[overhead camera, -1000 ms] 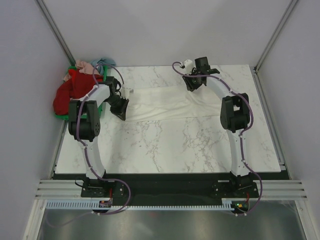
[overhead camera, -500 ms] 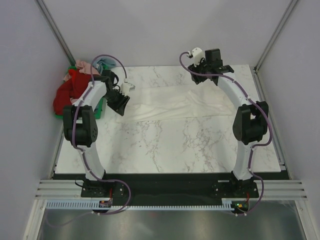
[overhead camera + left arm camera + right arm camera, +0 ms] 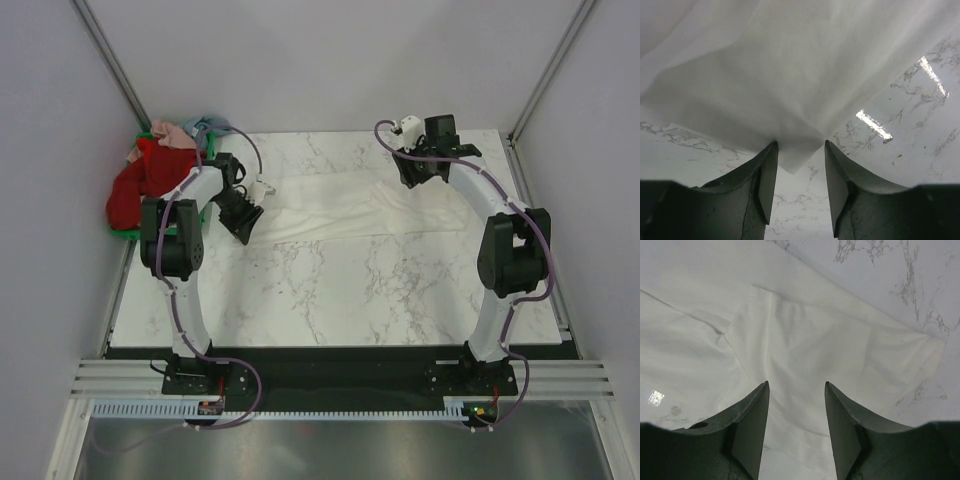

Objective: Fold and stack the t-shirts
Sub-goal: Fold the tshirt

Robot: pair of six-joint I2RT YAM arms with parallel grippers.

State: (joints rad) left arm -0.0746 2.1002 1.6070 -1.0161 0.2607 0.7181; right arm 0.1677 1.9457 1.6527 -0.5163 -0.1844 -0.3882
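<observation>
A cream-white t-shirt point(image 3: 340, 205) lies spread flat across the back of the marble table. My left gripper point(image 3: 243, 215) stands open at the shirt's left end. In the left wrist view a loose corner of the white cloth point(image 3: 797, 155) sits between the tips of the left gripper point(image 3: 800, 145), and neither finger presses on it. My right gripper point(image 3: 415, 175) hovers open over the shirt's right end. In the right wrist view the right gripper point(image 3: 796, 385) has a flat sleeve of the shirt point(image 3: 805, 340) under it. Red point(image 3: 135, 185), pink point(image 3: 170, 133) and pale blue point(image 3: 205, 125) t-shirts are heaped at the far left.
The heap of coloured shirts sits in a green crate point(image 3: 122, 233) off the table's back left corner, close behind my left arm. Bare marble point(image 3: 330, 290) stretches from the white shirt to the near edge. Grey walls and frame posts close in both sides.
The left jaws have opened and let go of the shirt's corner. The right jaws have opened a little wider, and the right gripper has shifted to the right along the shirt's far edge.
</observation>
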